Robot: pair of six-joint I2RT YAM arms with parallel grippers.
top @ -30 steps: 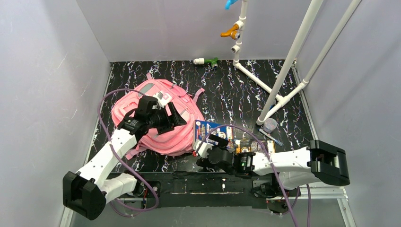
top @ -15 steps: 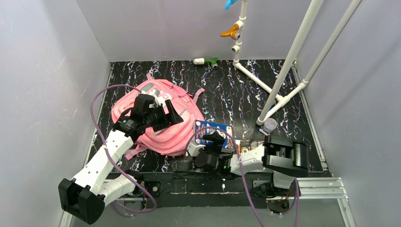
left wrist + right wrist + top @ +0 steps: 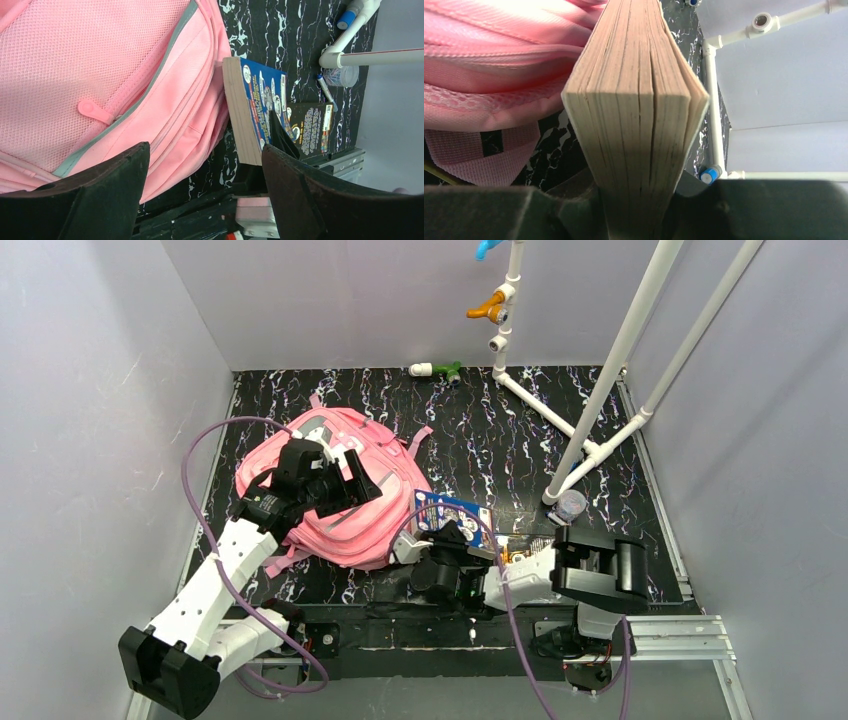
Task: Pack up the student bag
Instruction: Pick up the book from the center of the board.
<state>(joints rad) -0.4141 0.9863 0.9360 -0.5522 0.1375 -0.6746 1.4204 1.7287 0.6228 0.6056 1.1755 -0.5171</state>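
Top external view: the student bag [image 3: 345, 525], bright pink, lies flat on the left half of the tabletop [image 3: 500, 430], nearer the left edge than the far edge. The left gripper [image 3: 348, 478] hangs over the bag's middle, jaws spread and holding nothing. The right gripper [image 3: 440, 545] is near the front edge, just right of the bag, clamped on a book [image 3: 452, 510] with a blue cover; the book's left side sits against the bag's right flank. A dark booklet [image 3: 525, 543] lies just right of the book, and a small clear container [image 3: 572, 505] stands at the foot of a white pipe frame [image 3: 600, 370] on the right side. Left wrist view: the two dark fingers [image 3: 100, 195] stand wide apart with nothing between them, above the bag [image 3: 100, 75] and its grey stripe. The book [image 3: 257, 100] lies cover up beside the bag, pale page block facing the bag; contact between them cannot be confirmed here. The booklet [image 3: 312, 127], a pen [image 3: 325, 90] and the container [image 3: 340, 76] lie beyond it. Right wrist view: the right gripper [image 3: 636, 210] pinches the book [image 3: 639, 110] across its thickness, page edges facing the camera, the bag [image 3: 489, 50] close on the left.
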